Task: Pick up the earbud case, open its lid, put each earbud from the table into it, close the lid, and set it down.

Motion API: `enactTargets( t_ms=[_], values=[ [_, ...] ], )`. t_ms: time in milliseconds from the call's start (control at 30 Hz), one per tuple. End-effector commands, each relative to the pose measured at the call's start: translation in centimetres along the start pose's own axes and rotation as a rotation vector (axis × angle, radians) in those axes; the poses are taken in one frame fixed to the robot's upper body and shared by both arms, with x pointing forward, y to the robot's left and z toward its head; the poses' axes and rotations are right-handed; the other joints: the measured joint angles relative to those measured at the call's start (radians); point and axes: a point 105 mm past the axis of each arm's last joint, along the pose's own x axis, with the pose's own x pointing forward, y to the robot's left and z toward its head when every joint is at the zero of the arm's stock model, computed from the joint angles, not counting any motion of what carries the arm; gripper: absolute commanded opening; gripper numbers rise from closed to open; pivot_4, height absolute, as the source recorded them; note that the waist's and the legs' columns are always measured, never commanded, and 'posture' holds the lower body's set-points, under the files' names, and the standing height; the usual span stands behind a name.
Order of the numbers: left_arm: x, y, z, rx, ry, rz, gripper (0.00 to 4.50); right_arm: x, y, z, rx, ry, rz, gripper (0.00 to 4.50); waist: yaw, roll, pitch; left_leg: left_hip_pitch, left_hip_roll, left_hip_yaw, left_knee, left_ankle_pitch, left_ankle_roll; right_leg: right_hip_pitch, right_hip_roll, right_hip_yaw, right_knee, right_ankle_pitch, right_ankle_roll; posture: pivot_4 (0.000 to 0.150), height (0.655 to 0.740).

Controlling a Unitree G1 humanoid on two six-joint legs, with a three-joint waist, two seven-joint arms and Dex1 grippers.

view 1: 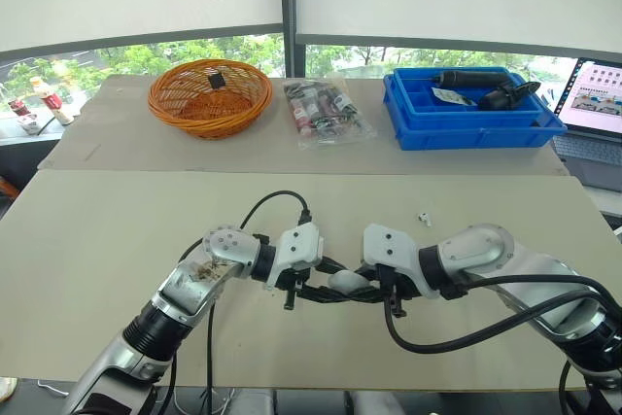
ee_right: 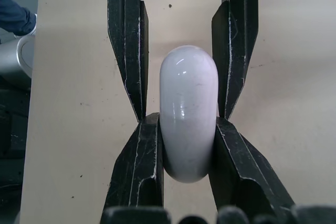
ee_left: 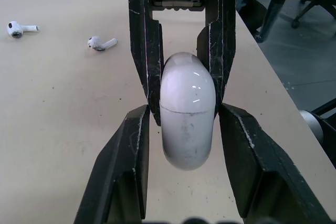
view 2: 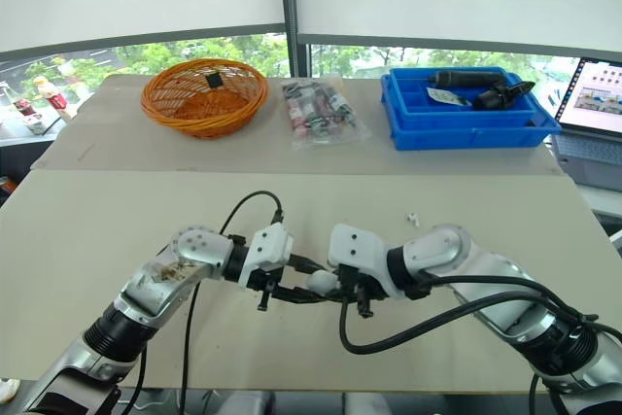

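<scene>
The white earbud case (view 1: 348, 281) hangs just above the tan table (view 1: 117, 269), near its front edge, between my two grippers, which meet tip to tip. My right gripper (ee_right: 186, 121) is shut on the case (ee_right: 188, 129), with both pads pressed against its sides. From the opposite side my left gripper (ee_left: 185, 109) straddles the case (ee_left: 187, 129), open, with a narrow gap at each finger. The lid is closed and its seam shows. One white earbud (view 1: 424, 218) lies on the table behind the right arm. The left wrist view has two earbuds (ee_left: 101, 43) (ee_left: 14, 28) lying on the table.
On the far table stand an orange wicker basket (view 1: 209, 94), a clear bag of small packets (view 1: 326, 114) and a blue bin (view 1: 471, 109) holding dark tools. A laptop (view 1: 595, 104) sits at the far right. Black cables loop beside both wrists.
</scene>
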Motion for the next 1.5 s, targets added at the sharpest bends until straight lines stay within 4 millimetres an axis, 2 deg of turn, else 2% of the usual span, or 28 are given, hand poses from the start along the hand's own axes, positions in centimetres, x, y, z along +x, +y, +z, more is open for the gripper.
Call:
enactTargets(
  t_ms=[33, 67, 100, 133, 233, 267, 400, 633, 967, 1500],
  values=[
    [0.0, -0.4, 0.3, 0.011, -0.019, -0.038, 1.46, -0.7, -0.4, 1.2, -0.068, -0.036, -0.042, 0.76, 0.0, 0.0, 0.0, 0.0, 0.0, 0.0, 0.0, 0.0, 0.0, 0.0, 0.0, 0.0, 0.0, 0.0, 0.0, 0.15, 0.7303],
    [0.0, -0.4, 0.4, 0.001, -0.022, -0.043, 1.46, -0.7, -0.4, 1.2, -0.068, -0.037, -0.043, 0.76, -0.001, 0.0, 0.0, 0.0, 0.0, 0.0, 0.0, 0.0, 0.0, 0.0, 0.0, 0.0, 0.0, 0.0, 0.0, 0.15, 0.7303],
    [-0.1, -0.4, 0.4, -0.004, -0.022, -0.047, 2.47, -0.7, -0.3, 1.2, -0.067, -0.037, -0.043, 0.76, -0.001, 0.0, 0.0, 0.0, 0.0, 0.0, 0.0, 0.0, 0.0, 0.0, 0.0, 0.0, 0.0, 0.0, 0.0, 0.15, 0.7303],
    [-0.2, -0.3, 0.4, 0.005, -0.016, -0.039, 3.01, -0.7, -0.3, 1.2, -0.068, -0.037, -0.043, 0.76, -0.001, 0.0, 0.0, 0.0, 0.0, 0.0, 0.0, 0.0, 0.0, 0.0, 0.0, 0.0, 0.0, 0.0, 0.0, 0.15, 0.7303],
    [-0.9, -0.1, -0.1, 0.018, 0.018, -0.027, 4.19, -0.6, -0.1, 1.0, -0.072, -0.031, -0.041, 0.76, -0.001, 0.0, 0.0, 0.0, 0.0, 0.0, 0.0, 0.0, 0.0, 0.0, 0.0, 0.0, 0.0, 0.0, 0.0, 0.15, 0.7303],
    [-1.3, -0.1, -0.4, 0.013, 0.036, -0.031, 4.45, -0.7, -0.1, 0.9, -0.075, -0.028, -0.04, 0.76, -0.002, 0.0, 0.0, 0.0, 0.0, 0.0, 0.0, 0.0, 0.0, 0.0, 0.0, 0.0, 0.0, 0.0, 0.0, 0.15, 0.7303],
    [-2.6, 0.1, -1.1, 0.006, 0.105, -0.018, 4.45, -0.9, 0.2, 0.7, -0.108, -0.002, -0.034, 0.76, -0.003, 0.0, 0.0, 0.0, 0.0, 0.0, 0.0, 0.0, 0.0, 0.0, 0.0, 0.0, 0.0, 0.0, 0.0, 0.15, 0.7303],
    [-3.6, 0.9, -0.7, 0.032, 0.118, 0.052, 4.45, -2.0, -0.3, 0.1, -0.164, 0.081, -0.014, 0.76, 0.0, 0.001, 0.0, 0.0, 0.0, 0.0, 0.001, 0.0, 0.0, 0.0, 0.0, -0.001, 0.0, 0.0, 0.0, 0.15, 0.7303],
    [-1.8, 1.4, 0.3, 0.038, 0.054, 0.08, 4.45, -2.3, -1.4, 0.4, -0.143, 0.094, -0.003, 0.76, -0.002, 0.001, 0.0, 0.0, 0.0, 0.0, 0.001, 0.0, 0.0, 0.0, 0.0, 0.0, 0.0, 0.0, 0.0, 0.15, 0.7303],
    [-0.7, 1.6, 1.4, 0.025, -0.001, 0.037, 4.45, -1.9, -1.6, 0.5, -0.154, 0.091, -0.002, 0.76, -0.001, 0.0, 0.0, 0.0, 0.0, -0.001, 0.001, 0.0, 0.0, 0.0, 0.0, -0.001, 0.001, 0.0, 0.0, 0.15, 0.7303]
  ],
)
